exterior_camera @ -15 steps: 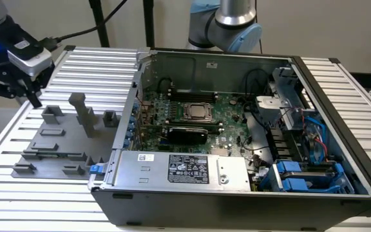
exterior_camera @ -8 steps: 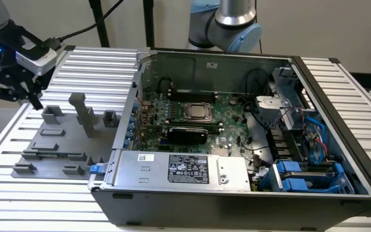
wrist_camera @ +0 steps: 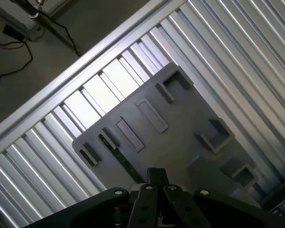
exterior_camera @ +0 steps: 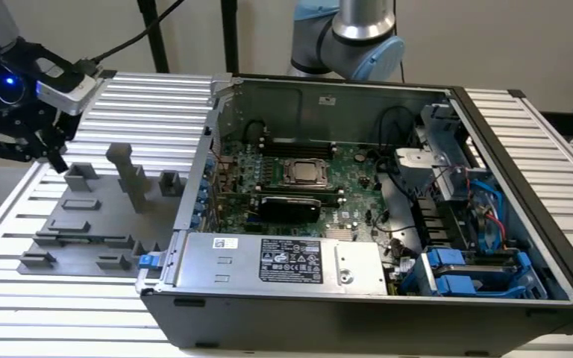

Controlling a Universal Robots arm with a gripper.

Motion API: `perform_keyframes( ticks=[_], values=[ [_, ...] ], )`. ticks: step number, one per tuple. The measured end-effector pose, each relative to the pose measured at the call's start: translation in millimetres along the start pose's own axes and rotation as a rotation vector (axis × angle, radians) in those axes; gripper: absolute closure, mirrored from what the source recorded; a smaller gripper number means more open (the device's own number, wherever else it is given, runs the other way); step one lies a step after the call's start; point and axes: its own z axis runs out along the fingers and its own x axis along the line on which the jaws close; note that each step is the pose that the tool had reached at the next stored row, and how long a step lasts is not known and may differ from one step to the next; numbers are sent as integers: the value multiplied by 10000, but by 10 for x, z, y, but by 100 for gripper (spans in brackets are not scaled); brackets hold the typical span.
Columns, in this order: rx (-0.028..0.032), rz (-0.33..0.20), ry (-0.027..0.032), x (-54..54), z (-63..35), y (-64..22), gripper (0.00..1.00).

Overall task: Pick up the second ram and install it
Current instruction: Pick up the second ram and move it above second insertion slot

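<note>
Computer case (exterior_camera: 366, 321) shares slatted table (exterior_camera: 57, 313) with fixture (exterior_camera: 107, 224) possibly holding second ram (wrist_camera: 118, 154).

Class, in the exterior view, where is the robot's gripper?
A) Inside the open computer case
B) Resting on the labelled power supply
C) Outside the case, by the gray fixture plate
C: the gripper hangs by the far end of the gray fixture plate, to the exterior view's left of the computer case.

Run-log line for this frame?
gripper: hovering above gray fixture | second ram: lying in fixture, not gripped | computer case: open, exterior view's right
</note>
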Motion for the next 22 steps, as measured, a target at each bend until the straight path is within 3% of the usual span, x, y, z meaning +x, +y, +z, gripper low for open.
perform_keyframes(
  ticks=[22],
  values=[
    [-43, -3975, 228, 2, 125, -6, 100]
  ],
)
